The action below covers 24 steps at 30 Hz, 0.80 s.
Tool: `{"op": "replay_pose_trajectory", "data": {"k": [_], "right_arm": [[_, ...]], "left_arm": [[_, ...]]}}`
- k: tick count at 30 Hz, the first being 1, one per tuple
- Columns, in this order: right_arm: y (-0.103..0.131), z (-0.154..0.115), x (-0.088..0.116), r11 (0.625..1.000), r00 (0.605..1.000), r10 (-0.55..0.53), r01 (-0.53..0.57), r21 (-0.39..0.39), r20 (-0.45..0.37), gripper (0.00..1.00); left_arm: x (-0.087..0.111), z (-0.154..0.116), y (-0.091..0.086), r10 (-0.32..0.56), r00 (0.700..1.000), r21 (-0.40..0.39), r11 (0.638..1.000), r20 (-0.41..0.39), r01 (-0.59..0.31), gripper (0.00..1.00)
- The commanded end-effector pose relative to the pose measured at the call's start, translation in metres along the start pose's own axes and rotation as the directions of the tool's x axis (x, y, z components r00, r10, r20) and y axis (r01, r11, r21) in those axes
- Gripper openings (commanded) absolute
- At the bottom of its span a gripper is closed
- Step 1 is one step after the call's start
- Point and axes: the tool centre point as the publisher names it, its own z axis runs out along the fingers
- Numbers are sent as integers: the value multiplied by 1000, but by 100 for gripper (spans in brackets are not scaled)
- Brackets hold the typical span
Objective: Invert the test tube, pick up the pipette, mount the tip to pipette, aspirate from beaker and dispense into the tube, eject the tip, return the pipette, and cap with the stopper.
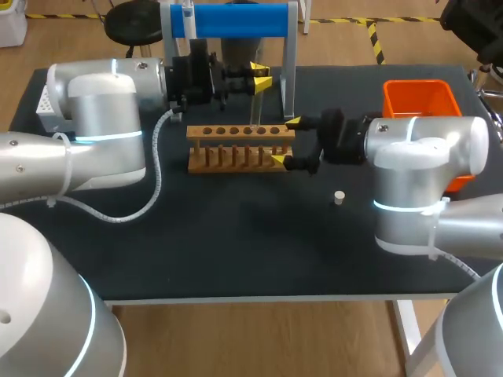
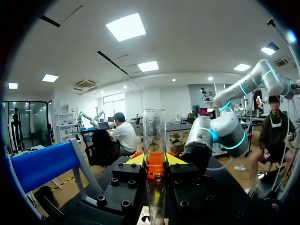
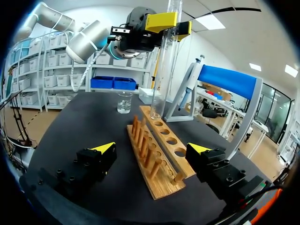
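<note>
My left gripper (image 1: 261,76) is shut on a clear test tube (image 1: 255,106) and holds it upright over the wooden rack (image 1: 240,146). In the left wrist view the tube (image 2: 153,133) stands between the yellow tips of the left gripper (image 2: 153,161). From the right wrist, the tube's (image 3: 164,61) lower end meets a far hole of the rack (image 3: 161,152). My right gripper (image 1: 286,142) is open, its fingers straddling the rack's right end without touching it (image 3: 152,150). The pipette (image 3: 188,84) hangs on the blue stand (image 3: 229,79). A beaker (image 3: 124,101) stands to the left of the rack. A small white stopper (image 1: 339,197) lies on the table.
An orange bin (image 1: 420,98) sits at the table's right back, beside my right arm. The blue stand (image 1: 232,20) rises just behind the rack. A white box (image 1: 45,108) stands at the far left edge, behind my left arm.
</note>
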Motion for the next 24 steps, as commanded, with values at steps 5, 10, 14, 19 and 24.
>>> {"op": "replay_pose_trajectory", "data": {"k": [5,10,14,19,24], "right_arm": [[-1,1,2,1000,1000,-9,9,9,3,100],[0,1,2,1000,1000,-13,13,10,2,100],[0,1,2,1000,1000,-13,13,10,2,100],[0,1,2,1000,1000,-13,13,10,2,100],[0,1,2,1000,1000,-13,13,10,2,100]], "left_arm": [[1,0,0,1,1000,-1,1000,1,-1,0],[1,0,0,1,1000,-1,1000,1,-1,0],[1,0,0,1,1000,-1,1000,1,-1,0],[1,0,0,1,1000,-1,1000,1,-1,0],[1,0,0,1,1000,-1,1000,1,-1,0]]}}
